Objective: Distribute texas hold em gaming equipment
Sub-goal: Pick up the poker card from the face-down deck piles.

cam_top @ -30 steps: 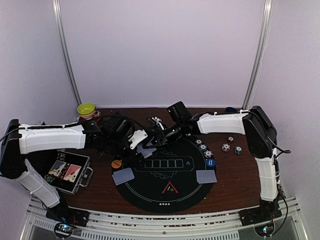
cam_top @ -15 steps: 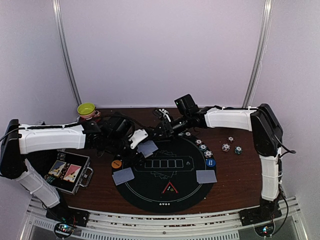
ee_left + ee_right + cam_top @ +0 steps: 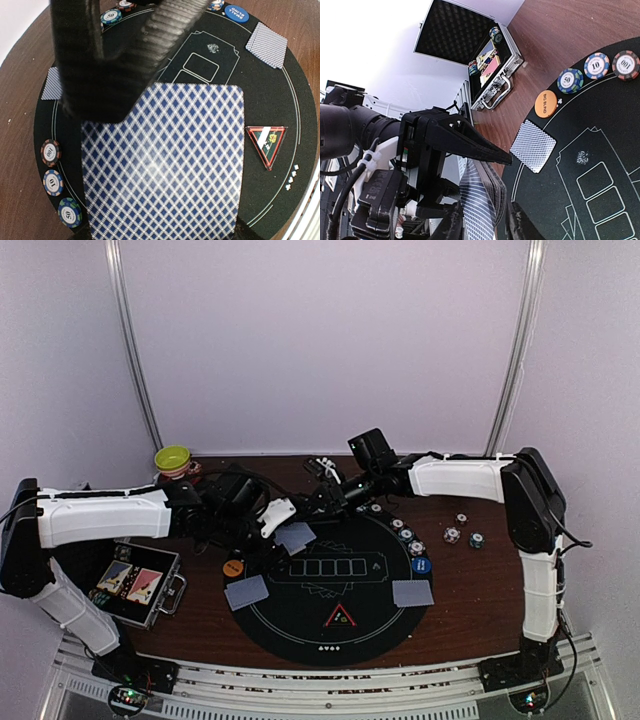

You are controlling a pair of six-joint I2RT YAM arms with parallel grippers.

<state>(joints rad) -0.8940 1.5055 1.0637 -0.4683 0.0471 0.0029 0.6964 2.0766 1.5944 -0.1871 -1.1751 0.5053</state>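
Left wrist view: left gripper [image 3: 283, 528] clamped on deck [image 3: 165, 165], likely light, slick, bendy; right gripper [image 3: 485, 225] straddles its edge, closure unclear; best pinched near a corner.

A round black mat [image 3: 300, 625], an open silver case [image 3: 175, 593] and a few loose chips [image 3: 452, 534] lie on the brown wooden table [image 3: 470, 585].

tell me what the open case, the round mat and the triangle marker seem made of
Case: looks like aluminium, going by its silvery shiny shell, with dark egg-crate foam in the lid.
Mat: matte black, probably felt or rubber; it shows no glare and has white printed lines.
Triangle marker: likely hard plastic, with a crisp red rim and a flat printed face; unsure.
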